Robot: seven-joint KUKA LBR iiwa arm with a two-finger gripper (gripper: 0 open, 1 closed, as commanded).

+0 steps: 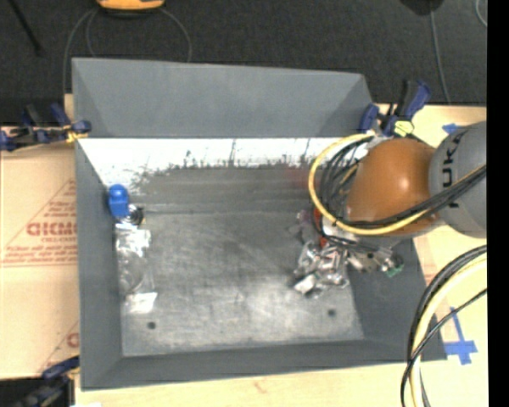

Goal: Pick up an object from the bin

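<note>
Gripper position: the gripper (322, 270) was seen low over the floor of the bin (229, 312), close to the right wall, under the orange cover (390, 185) and the looped cables (331, 172) of the wrist.
Grip state: whether it was released or clenched could not be told, and nothing was clearly seen to be grasped.
Under the wrist: a silvery, crumpled-looking jumble (310, 280) was seen touching the floor. It could not be decided if it was a part of the robot or a loose thing.
Clearest loose thing: a clear plastic bottle (131, 257) with a round blue cap (117, 199) was laid on its side along the left wall.
Direction from gripper: the bottle was placed well apart, across the bare floor, toward the left of the view.
Long axis: it was directed along the left wall, with the cap toward the far wall.
Materials: the bottle looked thin, glossy and wrinkled, and was judged easy to crush or to slip. The bin floor was dull, scratched grey metal.
Coming move: if the bottle is wanted, a closing across its narrow body is judged necessary.
</note>
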